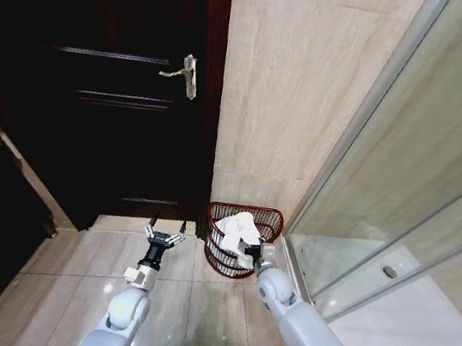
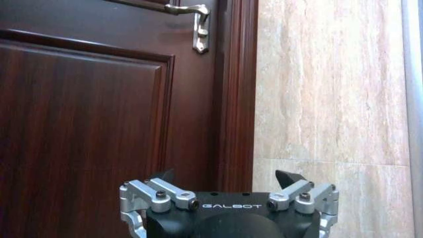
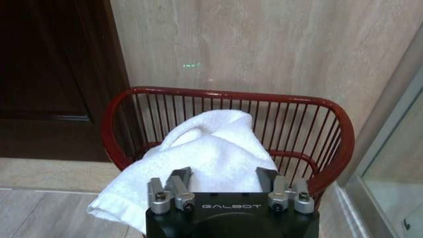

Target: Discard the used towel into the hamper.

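The hamper [image 1: 272, 221], a small dark red basket, stands on the floor against the tiled wall, just right of the door. The white towel [image 1: 237, 225] bulges up over the basket and droops over its near rim. My right gripper [image 1: 249, 251] is at that near rim, closing on the towel's lower fold. In the right wrist view the towel [image 3: 210, 141] sits bunched between the fingers of the right gripper [image 3: 223, 171], with the hamper [image 3: 231, 94] ribs behind it. My left gripper [image 1: 164, 235] hangs open and empty to the left, facing the door [image 2: 79, 124].
A dark wooden door [image 1: 115, 77] with a metal lever handle [image 1: 187, 73] fills the left. The glass shower screen [image 1: 402, 190] and its raised threshold run along the right, close to the hamper. Beige floor tiles [image 1: 186, 297] lie between the arms.
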Tool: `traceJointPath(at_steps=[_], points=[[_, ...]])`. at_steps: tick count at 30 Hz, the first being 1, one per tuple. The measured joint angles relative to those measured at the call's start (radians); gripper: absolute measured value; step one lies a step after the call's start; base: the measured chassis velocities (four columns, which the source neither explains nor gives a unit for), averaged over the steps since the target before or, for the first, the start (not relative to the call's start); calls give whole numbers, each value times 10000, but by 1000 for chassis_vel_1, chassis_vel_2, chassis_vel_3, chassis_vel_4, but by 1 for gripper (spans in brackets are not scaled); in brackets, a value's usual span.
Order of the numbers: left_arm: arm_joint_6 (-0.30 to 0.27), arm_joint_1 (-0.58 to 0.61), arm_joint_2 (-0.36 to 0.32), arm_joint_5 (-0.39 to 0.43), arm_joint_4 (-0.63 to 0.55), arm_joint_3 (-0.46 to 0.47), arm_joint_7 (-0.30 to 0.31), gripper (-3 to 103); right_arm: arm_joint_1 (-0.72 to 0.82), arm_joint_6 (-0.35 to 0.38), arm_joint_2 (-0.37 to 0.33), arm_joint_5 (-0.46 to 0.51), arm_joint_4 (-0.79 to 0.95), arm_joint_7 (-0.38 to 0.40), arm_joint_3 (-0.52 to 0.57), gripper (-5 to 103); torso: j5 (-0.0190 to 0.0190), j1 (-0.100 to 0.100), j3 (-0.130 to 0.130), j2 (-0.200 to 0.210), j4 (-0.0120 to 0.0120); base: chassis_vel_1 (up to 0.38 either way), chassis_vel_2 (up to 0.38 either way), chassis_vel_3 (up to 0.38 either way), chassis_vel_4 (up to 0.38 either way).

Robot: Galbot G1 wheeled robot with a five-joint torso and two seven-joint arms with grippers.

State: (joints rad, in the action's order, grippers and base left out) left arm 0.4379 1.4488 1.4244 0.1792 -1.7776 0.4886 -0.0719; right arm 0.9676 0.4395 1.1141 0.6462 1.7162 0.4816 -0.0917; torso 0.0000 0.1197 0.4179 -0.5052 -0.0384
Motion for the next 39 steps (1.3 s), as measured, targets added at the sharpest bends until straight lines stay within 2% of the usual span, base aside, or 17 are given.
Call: traceJointPath(at_steps=[1,2,4,5,8,10,11,13,14,15,17,19,32,39], points=[[1,-12,-5,2,5,-3,-6,100,5,-19,6,4,-7,-7,8,61,0,0,0,0,0,0,0,0,0],[1,-28,-7,5,11,-8,-11,100,9,-40,9,6,-16,-16,16,61,0,0,0,0,0,0,0,0,0],[1,-71,-13,9,21,-22,-17,100,10,-87,12,9,-29,-35,26,51,0,0,0,0,0,0,0,0,0],[1,-71,-13,9,21,-22,-17,100,10,-87,12,9,-29,-35,26,51,0,0,0,0,0,0,0,0,0],[1,-115,-15,10,22,-46,-23,100,1,-145,7,12,-34,-41,29,35,0,0,0,0,0,0,0,0,0],[1,-115,-15,10,22,-46,-23,100,1,-145,7,12,-34,-41,29,35,0,0,0,0,0,0,0,0,0],[1,-128,-10,8,25,-53,-26,100,-8,-182,-2,12,-36,-42,29,24,0,0,0,0,0,0,0,0,0],[2,-129,-5,6,35,-54,-26,100,-10,-196,-5,12,-37,-43,28,24,0,0,0,0,0,0,0,0,0],[7,-128,3,2,59,-54,-28,100,-10,-220,-8,12,-41,-43,24,19,0,0,0,0,0,0,0,0,0],[24,-122,15,-1,79,-53,-29,100,-6,-244,-10,12,-42,-41,19,8,0,0,0,0,0,0,0,0,0],[40,-116,20,-1,90,-47,-29,100,1,-250,-12,11,-42,-41,15,8,0,0,0,0,0,0,0,0,0],[65,-104,19,0,98,-14,-30,100,13,-255,-18,12,-42,-38,9,1,0,0,0,0,0,0,0,0,0],[156,-7,-6,52,108,85,-27,100,-99,-376,-7,182,61,43,237,0,1,0,0,0,1,0,0,0,0],[289,121,-92,119,228,205,-31,100,-709,-463,-97,486,163,72,589,0,0,0,0,0,1,0,0,0,0]])
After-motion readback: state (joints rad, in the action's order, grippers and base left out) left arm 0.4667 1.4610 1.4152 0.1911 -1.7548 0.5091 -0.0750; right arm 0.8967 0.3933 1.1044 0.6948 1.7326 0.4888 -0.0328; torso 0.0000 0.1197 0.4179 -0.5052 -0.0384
